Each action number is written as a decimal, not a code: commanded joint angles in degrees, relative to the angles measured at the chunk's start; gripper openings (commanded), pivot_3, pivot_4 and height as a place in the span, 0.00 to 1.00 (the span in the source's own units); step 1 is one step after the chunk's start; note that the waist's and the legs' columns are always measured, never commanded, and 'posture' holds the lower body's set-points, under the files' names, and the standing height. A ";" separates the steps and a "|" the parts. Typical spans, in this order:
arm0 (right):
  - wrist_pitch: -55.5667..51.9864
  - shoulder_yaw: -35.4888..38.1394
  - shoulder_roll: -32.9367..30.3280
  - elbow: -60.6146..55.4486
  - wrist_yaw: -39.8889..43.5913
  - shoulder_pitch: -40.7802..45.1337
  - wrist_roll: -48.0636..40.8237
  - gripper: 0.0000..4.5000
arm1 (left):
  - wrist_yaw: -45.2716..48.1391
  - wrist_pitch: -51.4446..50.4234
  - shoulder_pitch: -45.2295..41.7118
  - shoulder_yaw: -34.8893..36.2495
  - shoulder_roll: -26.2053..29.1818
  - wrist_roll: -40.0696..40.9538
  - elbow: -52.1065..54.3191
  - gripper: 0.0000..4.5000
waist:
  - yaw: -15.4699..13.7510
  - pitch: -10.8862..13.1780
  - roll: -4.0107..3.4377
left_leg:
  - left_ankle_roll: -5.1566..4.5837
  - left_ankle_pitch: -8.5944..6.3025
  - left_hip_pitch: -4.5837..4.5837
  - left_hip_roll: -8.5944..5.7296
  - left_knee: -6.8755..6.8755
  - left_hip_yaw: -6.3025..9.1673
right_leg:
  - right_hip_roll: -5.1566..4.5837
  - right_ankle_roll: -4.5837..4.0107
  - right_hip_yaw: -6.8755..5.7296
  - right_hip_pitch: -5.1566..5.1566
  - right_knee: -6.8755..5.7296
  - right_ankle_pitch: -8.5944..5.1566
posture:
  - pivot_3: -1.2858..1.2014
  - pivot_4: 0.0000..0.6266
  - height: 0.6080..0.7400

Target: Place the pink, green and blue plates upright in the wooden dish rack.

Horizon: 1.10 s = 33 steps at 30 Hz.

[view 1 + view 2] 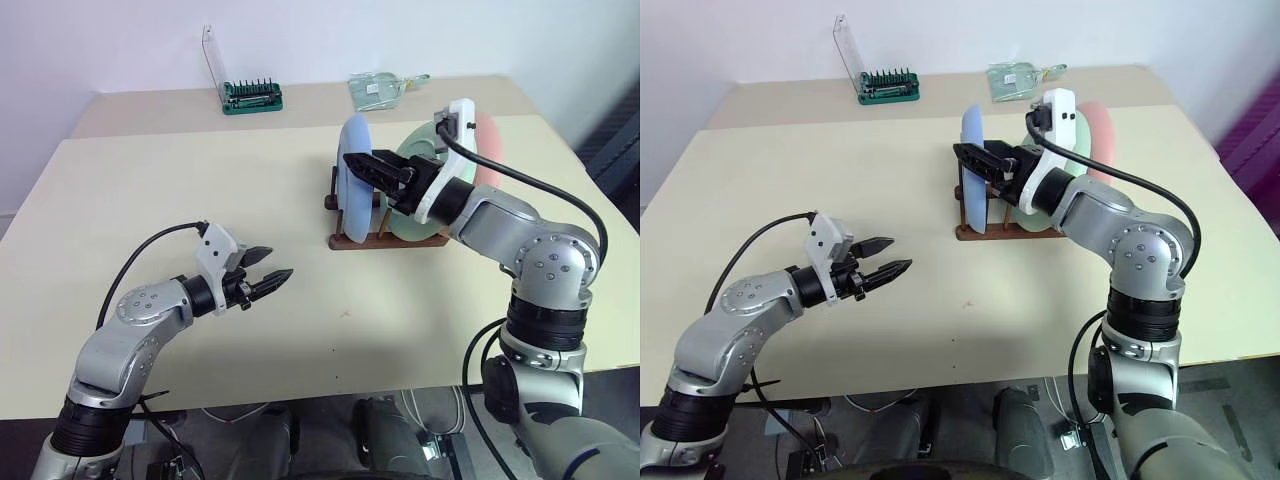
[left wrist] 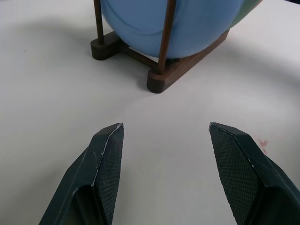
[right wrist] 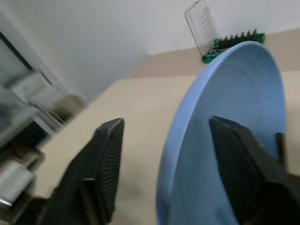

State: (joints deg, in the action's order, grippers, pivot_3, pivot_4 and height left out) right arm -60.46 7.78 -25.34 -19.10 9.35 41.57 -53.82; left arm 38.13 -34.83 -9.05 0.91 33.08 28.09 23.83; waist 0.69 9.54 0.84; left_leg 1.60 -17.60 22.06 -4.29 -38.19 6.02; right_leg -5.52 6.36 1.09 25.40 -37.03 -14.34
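While the blue plate (image 1: 353, 178), green plate (image 1: 418, 190) and pink plate (image 1: 487, 150) are all standing upright in the rack (image 1: 385, 238) at our one o'clock, we are loosening the right gripper (image 1: 372, 168), its fingers spread either side of the blue rim, and holding the left gripper (image 1: 272, 277) released over the table (image 1: 200, 190), so little seems left.

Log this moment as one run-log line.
blue plate: upright in wooden dish rack | green plate, pink plate: racked behind | right gripper: open astride blue rim | left gripper: open, empty
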 commanded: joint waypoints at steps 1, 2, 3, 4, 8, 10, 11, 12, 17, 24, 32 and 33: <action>4.49 -1.53 -4.77 -5.73 4.37 2.23 5.04 0.64 | -0.27 0.06 -0.86 0.94 0.01 0.43 1.42 0.67 | 0.04 0.00 0.00 | 0.00 0.00 0.00 0.00 0.00 0.00 | 0.00 0.00 0.00 -0.01 0.01 0.00 | 0.52 0.24 1.00; 5.86 -0.62 -7.71 -7.71 6.70 1.30 5.92 0.64 | -0.19 0.11 -1.19 0.86 -0.02 0.36 1.04 0.67 | 0.02 0.00 0.00 | -0.01 0.00 0.00 0.00 0.01 0.00 | 0.01 0.00 0.00 0.00 0.03 0.00 | 0.52 0.24 1.00; 6.91 0.12 -9.76 -9.08 8.44 0.56 6.53 0.64 | -0.12 0.14 -1.44 0.80 -0.03 0.30 0.76 0.67 | -0.13 0.00 0.01 | -0.02 -0.01 0.00 0.01 0.00 0.00 | 0.01 0.00 -0.01 -0.01 0.03 0.00 | 0.52 0.24 1.00; 8.15 1.85 -12.01 -10.71 11.24 -0.85 5.99 0.64 | 0.15 0.24 -1.77 0.57 0.03 0.20 0.47 0.67 | -0.14 0.00 0.01 | -0.05 -0.03 0.02 0.01 0.01 0.00 | 0.01 0.01 -0.03 -0.01 0.05 0.00 | 0.52 0.24 1.00; 7.11 10.55 -21.38 -15.11 19.15 -9.14 2.57 0.52 | 2.73 0.78 -3.00 -1.36 0.69 0.12 0.34 0.67 | -0.47 0.01 0.03 | -0.13 -0.07 0.01 0.01 0.00 0.00 | 0.00 0.01 -0.04 -0.07 0.12 0.00 | 0.52 0.24 1.00; 4.77 16.60 -28.49 -17.63 23.17 -17.03 2.62 0.35 | 5.67 0.67 -4.48 -2.50 0.90 1.60 0.45 0.67 | -1.42 0.01 0.03 | -0.20 -0.11 0.05 0.01 -0.02 0.04 | 0.00 0.01 -0.10 -0.10 0.18 0.00 | 0.52 0.24 1.00; 4.67 18.37 -30.38 -18.21 24.38 -19.70 2.68 0.23 | 6.44 0.48 -4.89 -2.80 0.80 2.16 0.65 0.67 | -1.51 0.01 0.02 | -0.22 -0.12 0.06 0.01 -0.03 0.02 | -0.01 0.01 -0.10 -0.12 0.21 0.00 | 0.52 0.24 1.00; 4.01 20.85 -32.44 -19.39 25.70 -23.49 3.00 0.13 | 8.37 0.76 -5.51 -3.69 1.04 2.50 0.66 0.67 | -1.49 0.01 0.02 | -0.24 -0.13 0.07 0.00 -0.03 0.00 | -0.02 0.01 -0.10 -0.14 0.25 0.00 | 0.52 0.24 1.00; 6.26 22.34 -37.75 -22.13 26.80 -34.73 10.64 0.01 | 13.31 1.63 -7.77 -6.10 1.14 2.70 -0.17 0.67 | -1.04 0.00 0.00 | -0.37 -0.20 -0.25 0.10 -0.01 -0.10 | 0.06 0.02 -0.06 -0.42 0.31 0.00 | 0.52 0.24 1.00; 14.60 12.16 -38.79 -16.65 25.80 -35.44 23.56 0.01 | 14.06 2.03 -9.08 -6.91 -0.17 2.18 -0.03 0.67 | -1.35 0.00 -0.05 | -0.44 -0.24 -0.65 0.13 0.08 -0.11 | 0.09 0.10 -0.07 -0.94 0.67 0.04 | 0.52 0.24 1.00; 21.07 1.95 -36.20 -7.77 25.72 -28.17 32.32 0.01 | 11.84 1.41 -7.41 -5.57 -0.23 2.46 1.77 0.67 | -1.36 0.01 -0.05 | -0.20 -0.11 -0.62 0.12 0.06 -0.11 | 0.07 0.13 -0.06 -0.94 0.78 0.06 | 0.52 0.24 1.00; 21.76 1.25 -35.67 -7.18 26.13 -27.36 32.78 0.01 | 11.48 1.33 -7.19 -5.40 -0.25 2.57 2.01 0.67 | -1.36 0.02 -0.07 | -0.20 -0.11 -0.61 0.12 0.07 -0.11 | 0.07 0.13 -0.05 -0.94 0.79 0.06 | 0.52 0.24 1.00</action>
State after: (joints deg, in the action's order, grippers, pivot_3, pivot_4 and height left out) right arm -40.59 9.03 -61.37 -26.37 35.15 12.70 -22.23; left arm 50.18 -34.17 -16.30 -5.80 32.93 30.03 23.58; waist -0.67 9.55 0.78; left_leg 1.41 -17.70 21.45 -4.18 -38.12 5.91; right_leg -5.46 6.49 1.04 24.45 -36.24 -14.28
